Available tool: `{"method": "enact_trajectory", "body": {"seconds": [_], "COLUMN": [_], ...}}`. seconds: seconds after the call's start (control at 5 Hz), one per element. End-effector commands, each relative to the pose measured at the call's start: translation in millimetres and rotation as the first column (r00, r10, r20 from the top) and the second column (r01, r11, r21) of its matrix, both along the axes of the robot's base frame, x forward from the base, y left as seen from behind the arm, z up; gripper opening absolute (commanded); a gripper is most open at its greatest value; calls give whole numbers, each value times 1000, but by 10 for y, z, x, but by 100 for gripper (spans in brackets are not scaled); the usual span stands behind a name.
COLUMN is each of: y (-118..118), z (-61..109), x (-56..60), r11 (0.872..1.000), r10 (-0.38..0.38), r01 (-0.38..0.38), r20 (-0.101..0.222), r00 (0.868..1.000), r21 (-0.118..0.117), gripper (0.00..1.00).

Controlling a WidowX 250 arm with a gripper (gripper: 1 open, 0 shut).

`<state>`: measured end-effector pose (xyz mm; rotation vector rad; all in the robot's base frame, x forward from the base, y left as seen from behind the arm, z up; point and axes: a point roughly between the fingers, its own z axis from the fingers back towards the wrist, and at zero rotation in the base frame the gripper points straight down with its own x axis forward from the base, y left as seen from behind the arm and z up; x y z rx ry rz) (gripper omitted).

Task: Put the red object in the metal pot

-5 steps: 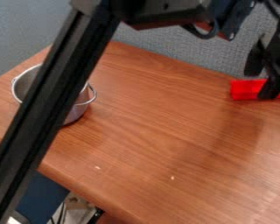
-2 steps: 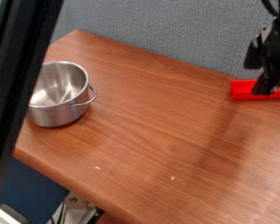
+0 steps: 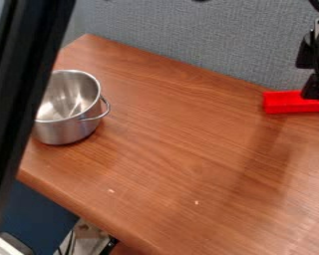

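The red object (image 3: 295, 102), a small flat block, lies on the wooden table (image 3: 175, 149) at the far right, near the back edge. My gripper (image 3: 315, 92) hangs just over its right end, black and pointing steeply down, partly cut off by the frame edge. Its jaws stand open, and the block rests on the table, not lifted. Whether a fingertip touches the block I cannot tell. The metal pot (image 3: 67, 106) stands upright and empty at the left of the table, with its thin handle toward the right.
A dark arm link (image 3: 19, 100) crosses the left foreground diagonally and hides the table's left corner. The table's front edge runs diagonally below the pot. A blue-grey wall (image 3: 189, 35) stands behind the table.
The gripper has risen a little and shifted right over the red block, which stayed put. The dark arm link swung left, uncovering the pot.
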<state>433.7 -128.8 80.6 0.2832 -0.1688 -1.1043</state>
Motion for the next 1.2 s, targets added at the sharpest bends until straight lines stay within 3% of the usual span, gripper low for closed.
{"method": "enact_trajectory", "body": {"seconds": [0.0, 0.2, 0.4, 0.6, 0.8, 1.0], "y": [-103, -176, -248, -155, -61, 11], "z": [115, -24, -104, -113, -121, -137], "x": [91, 147, 213, 199, 181, 159], "r11": [999, 995, 991, 996, 995, 988], "r10": [-11, -62, -111, -36, 42, 115], "r01": [15, 63, 110, 33, -46, -120], "r20": [75, 24, -19, -32, -44, -56], "r00": [997, 998, 994, 999, 998, 992], "r21": [-51, -73, -74, -85, -89, -97], "gripper": [100, 100, 0, 0, 100, 0]}}
